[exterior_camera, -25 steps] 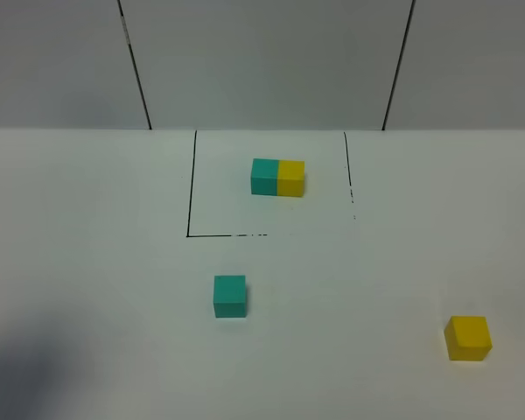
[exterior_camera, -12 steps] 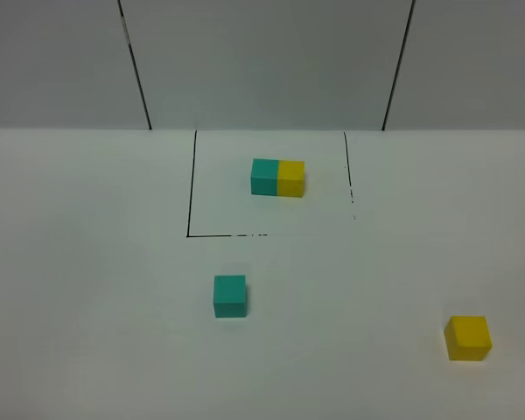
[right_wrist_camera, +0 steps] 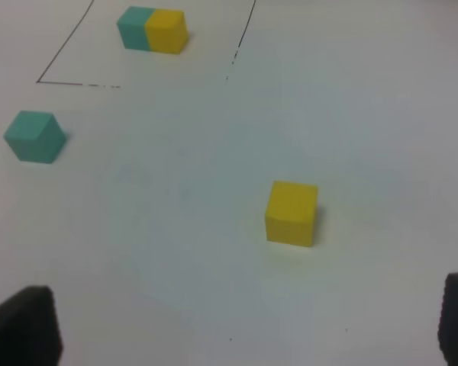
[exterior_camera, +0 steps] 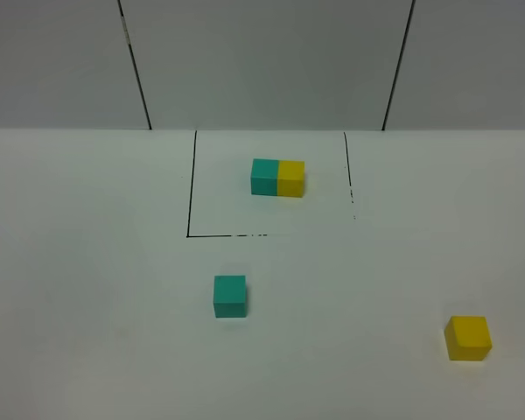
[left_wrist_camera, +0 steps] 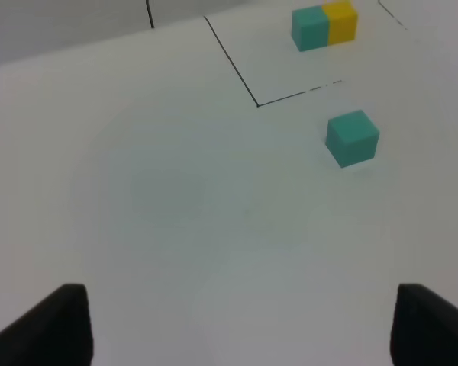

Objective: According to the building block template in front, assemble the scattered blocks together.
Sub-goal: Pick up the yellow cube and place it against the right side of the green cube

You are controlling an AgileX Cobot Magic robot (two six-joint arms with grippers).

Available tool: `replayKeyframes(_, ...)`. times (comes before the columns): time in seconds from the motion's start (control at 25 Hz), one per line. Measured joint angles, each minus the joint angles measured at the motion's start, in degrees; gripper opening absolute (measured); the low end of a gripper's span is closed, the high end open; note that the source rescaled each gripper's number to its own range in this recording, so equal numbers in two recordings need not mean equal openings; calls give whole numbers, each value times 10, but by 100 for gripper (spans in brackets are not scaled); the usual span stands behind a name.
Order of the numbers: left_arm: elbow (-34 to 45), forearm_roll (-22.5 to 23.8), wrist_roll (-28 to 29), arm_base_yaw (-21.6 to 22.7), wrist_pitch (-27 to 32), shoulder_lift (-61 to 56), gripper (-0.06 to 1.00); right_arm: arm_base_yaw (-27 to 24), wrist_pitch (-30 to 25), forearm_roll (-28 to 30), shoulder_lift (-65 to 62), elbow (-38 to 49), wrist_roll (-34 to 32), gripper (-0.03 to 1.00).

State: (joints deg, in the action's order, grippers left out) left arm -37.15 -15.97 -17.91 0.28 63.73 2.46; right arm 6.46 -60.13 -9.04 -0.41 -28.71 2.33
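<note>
The template [exterior_camera: 277,178] is a short bar, teal left and yellow right, inside a black outline at the back; it also shows in the left wrist view [left_wrist_camera: 324,26] and the right wrist view [right_wrist_camera: 152,30]. The loose teal cube [exterior_camera: 229,296] [left_wrist_camera: 352,137] [right_wrist_camera: 34,136] sits in front of the outline. The loose yellow cube [exterior_camera: 468,338] [right_wrist_camera: 291,213] sits at the front right. My left gripper [left_wrist_camera: 240,328] is open and empty, well short of the teal cube. My right gripper [right_wrist_camera: 244,332] is open and empty, short of the yellow cube. Neither arm shows in the high view.
A black-lined rectangle [exterior_camera: 191,192] is drawn on the white table [exterior_camera: 96,262] around the template. A grey panelled wall [exterior_camera: 262,61] with dark seams stands behind the table.
A faint shadow at the front left of the table has faded away. The cubes and the template have not moved.
</note>
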Motion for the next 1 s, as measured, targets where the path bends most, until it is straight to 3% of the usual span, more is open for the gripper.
replayKeyframes(0.32,72,9,1,0,0,-28,99,0,0,0,0,0,0,100)
replayKeyframes(1.0,78,44,29,-19,-13,-29,99,0,0,0,0,0,0,100)
